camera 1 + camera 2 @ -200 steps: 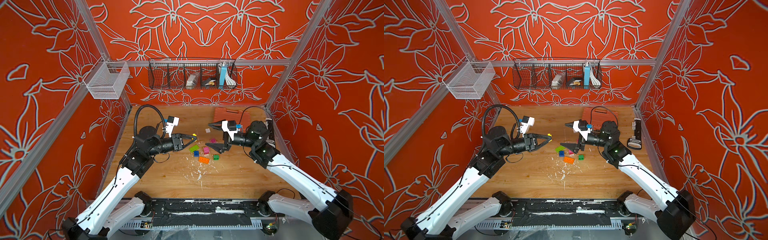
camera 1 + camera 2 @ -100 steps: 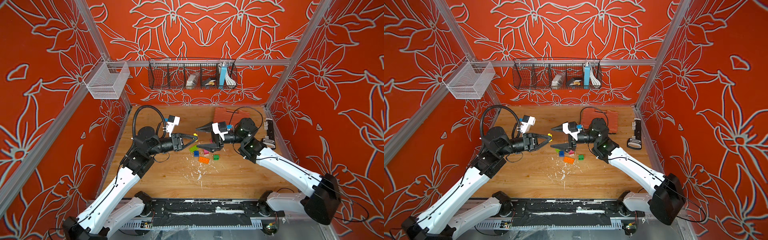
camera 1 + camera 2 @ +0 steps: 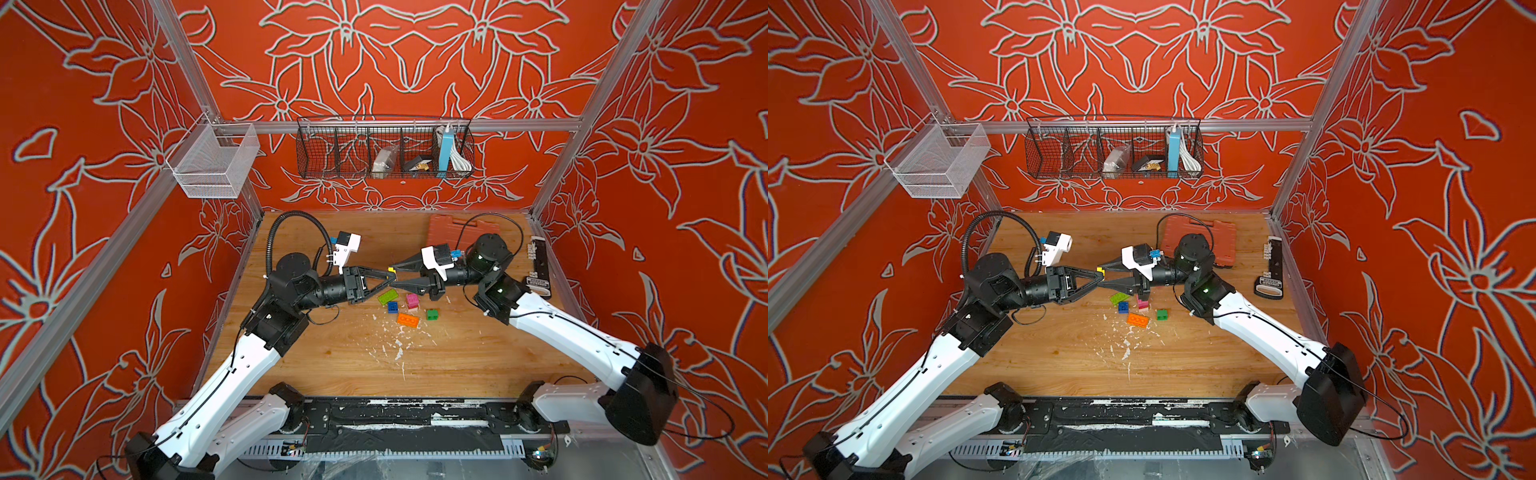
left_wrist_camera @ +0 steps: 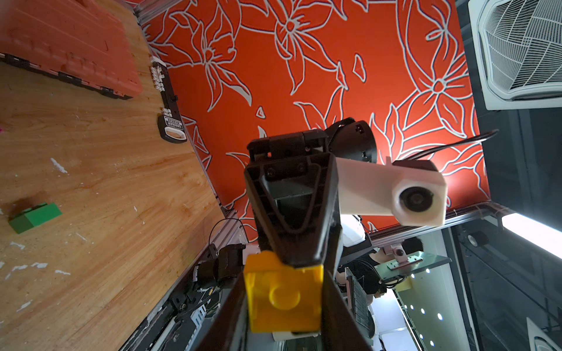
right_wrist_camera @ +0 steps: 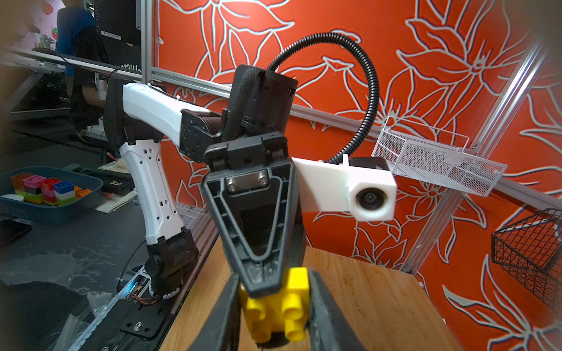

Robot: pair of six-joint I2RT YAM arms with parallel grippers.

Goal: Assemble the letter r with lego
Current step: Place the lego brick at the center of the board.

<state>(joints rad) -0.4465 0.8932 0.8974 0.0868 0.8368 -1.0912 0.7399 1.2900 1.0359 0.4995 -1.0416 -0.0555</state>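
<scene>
Two claws on one yellow brick (image 3: 391,270), midair over the loose bricks (image 3: 407,319): right gripper (image 3: 394,276), spread wide a second ago, now clamps it; left gripper (image 3: 390,277) pinches it too. Label on the black tool (image 3: 539,266): unreadable.

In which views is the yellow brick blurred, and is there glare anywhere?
Left wrist view: the yellow brick is soft, very near the lens, and a ceiling light glares. Right wrist view: brick sharper, corners darkened. Both top views: sharp, no glare.
</scene>
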